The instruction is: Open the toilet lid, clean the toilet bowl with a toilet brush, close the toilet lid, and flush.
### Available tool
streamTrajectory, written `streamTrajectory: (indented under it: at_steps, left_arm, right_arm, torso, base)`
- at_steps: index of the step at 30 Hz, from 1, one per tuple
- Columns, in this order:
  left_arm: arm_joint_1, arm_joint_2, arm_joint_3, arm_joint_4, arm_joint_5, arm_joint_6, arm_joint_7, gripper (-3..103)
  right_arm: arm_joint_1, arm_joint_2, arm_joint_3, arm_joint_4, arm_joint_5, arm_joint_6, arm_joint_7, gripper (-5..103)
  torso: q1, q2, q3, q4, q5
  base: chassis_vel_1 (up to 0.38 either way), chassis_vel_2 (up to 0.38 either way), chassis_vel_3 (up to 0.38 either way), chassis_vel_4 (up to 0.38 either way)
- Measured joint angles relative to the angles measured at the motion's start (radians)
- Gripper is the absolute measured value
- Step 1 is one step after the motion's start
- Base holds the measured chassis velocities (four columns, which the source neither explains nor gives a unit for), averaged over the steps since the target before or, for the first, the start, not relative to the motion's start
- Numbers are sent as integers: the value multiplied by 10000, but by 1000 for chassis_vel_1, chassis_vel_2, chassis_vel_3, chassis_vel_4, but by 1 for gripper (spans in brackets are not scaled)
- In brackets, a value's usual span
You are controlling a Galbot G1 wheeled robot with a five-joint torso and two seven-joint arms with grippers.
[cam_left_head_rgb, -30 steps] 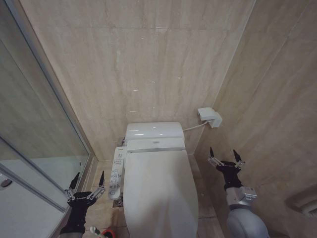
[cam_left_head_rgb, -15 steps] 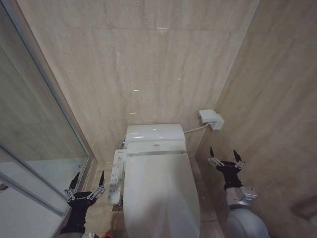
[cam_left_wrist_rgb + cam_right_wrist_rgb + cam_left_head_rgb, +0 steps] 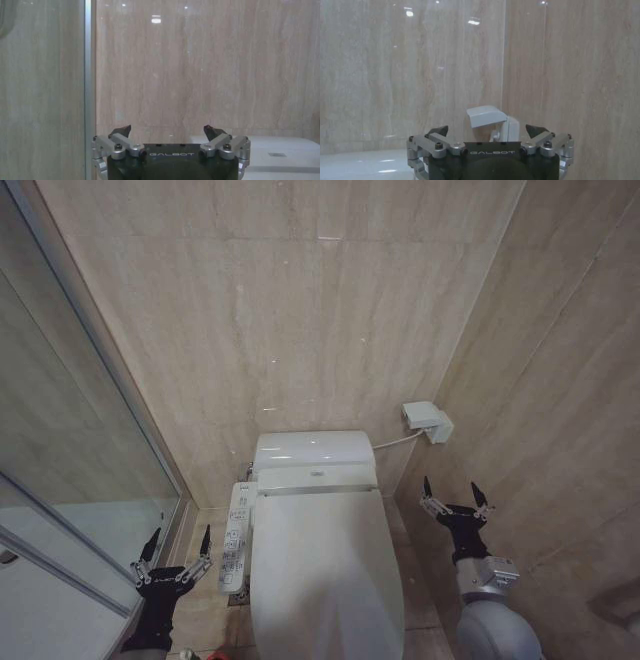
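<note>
**Nothing begun: lid down, both pincers empty**

The toilet lid [image 3: 325, 565] is lying flat and closed over the toilet bowl [image 3: 262, 600], so the bowl's inside is hidden from the head view. The long button panel [image 3: 236, 538] is running along the bowl's left flank, and the tank [image 3: 312, 448] is sitting against the tiled back wall [image 3: 290, 310].

The left pincer [image 3: 175, 557] is hanging low on the robot's left, between the glass shower partition [image 3: 70, 440] and the button panel, its fingers spread wide and gripping nothing. The right pincer [image 3: 456, 498] is hovering to the right of the lid, near the side wall, likewise splayed open and empty; neither is touching the toilet. Each wrist view is looking past its own parted fingertips at bare tile, and the right one is also taking in the small white wall box [image 3: 490, 117] whose cord is leading to the tank.

At the bottom edge of the head view, just below the left pincer, a sliver of red and white is showing; it may be the toilet brush, but too little is visible to say.

Judging by this, no step is done yet: opening, scrubbing, closing and flushing all remain.
</note>
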Motion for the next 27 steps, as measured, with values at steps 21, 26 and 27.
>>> streamTrajectory:
  at_steps: [21, 26, 27]
  left_arm:
    - [0, 0, 0, 0, 0, 0, 0, 98]
    - [0, 0, 0, 0, 0, 0, 0, 98]
    - [0, 0, 0, 0, 0, 0, 0, 98]
  right_arm:
    - [1, 0, 0, 0, 0, 0, 0, 100]
    - [1, 0, 0, 0, 0, 0, 0, 100]
    - [1, 0, 0, 0, 0, 0, 0, 100]
  torso:
    - [3, 0, 0, 0, 0]
    - [3, 0, 0, 0, 0]
    - [3, 0, 1, -1, 0]
  base:
    - [0, 0, 0, 0]
    - [0, 0, 0, 0]
    - [0, 0, 0, 0]
